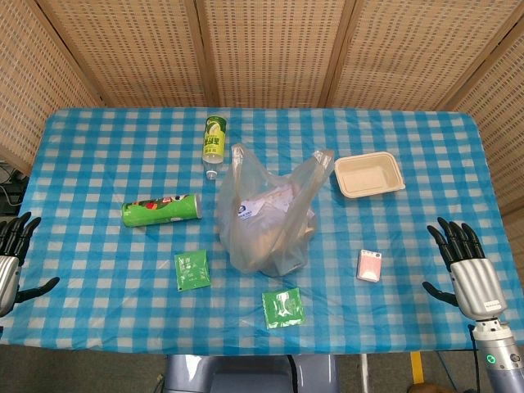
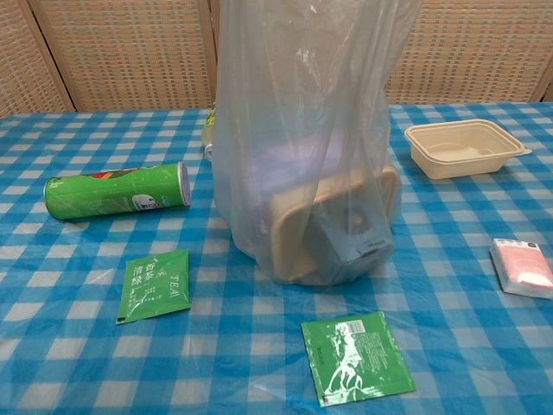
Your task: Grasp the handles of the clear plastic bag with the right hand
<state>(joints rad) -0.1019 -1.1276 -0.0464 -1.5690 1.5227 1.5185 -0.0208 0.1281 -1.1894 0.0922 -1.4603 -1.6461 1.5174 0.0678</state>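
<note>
The clear plastic bag stands upright at the middle of the table with a beige box and a white item inside. Its two handles rise apart, one at the left and one at the right. The chest view shows the bag close up, its handles running off the top of the frame. My right hand hovers at the table's right front edge, fingers spread, holding nothing, far from the bag. At the left edge hovers my left hand, also open and empty.
A green chip can lies left of the bag, with a green bottle behind. An empty beige tray sits at the right rear. Two green tea packets and a pink-white pack lie in front.
</note>
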